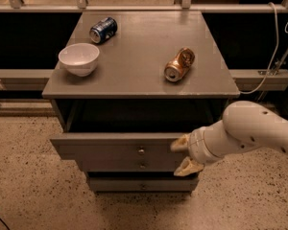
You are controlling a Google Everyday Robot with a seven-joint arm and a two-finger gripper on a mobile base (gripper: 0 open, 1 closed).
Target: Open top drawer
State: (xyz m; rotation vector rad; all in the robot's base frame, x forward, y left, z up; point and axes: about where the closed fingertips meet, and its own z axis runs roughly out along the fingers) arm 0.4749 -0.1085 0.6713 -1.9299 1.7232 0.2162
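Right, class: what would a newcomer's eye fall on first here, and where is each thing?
A white robot arm reaches in from the right, its gripper at the right end of the grey wooden top drawer, which stands pulled out below a dark opening. On the grey cabinet top sit a white round bowl at the left, a blue can lying at the back left and a copper-coloured can lying right of centre.
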